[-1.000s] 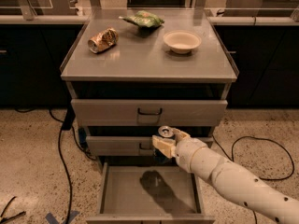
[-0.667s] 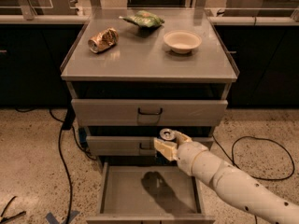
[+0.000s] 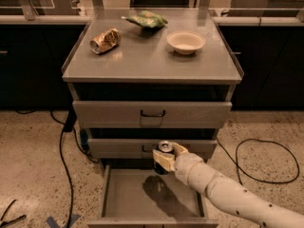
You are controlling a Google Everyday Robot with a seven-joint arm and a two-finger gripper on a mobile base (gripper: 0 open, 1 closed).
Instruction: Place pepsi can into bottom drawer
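The pepsi can [image 3: 163,155], dark with a silver top, is held upright in my gripper [image 3: 166,156], which is shut on it. The cream arm reaches in from the lower right. Can and gripper hang in front of the middle drawer, above the back of the pulled-out bottom drawer [image 3: 133,198]. That drawer is a shallow grey tray with a bare floor; the can's shadow falls on it.
On the cabinet top [image 3: 152,61] lie a crushed gold can [image 3: 105,40], a green snack bag [image 3: 147,19] and a cream bowl [image 3: 185,42]. The two upper drawers are closed. Black cables run over the speckled floor on both sides.
The gripper with the can has edged slightly lower and toward the drawer; otherwise the scene is unchanged.
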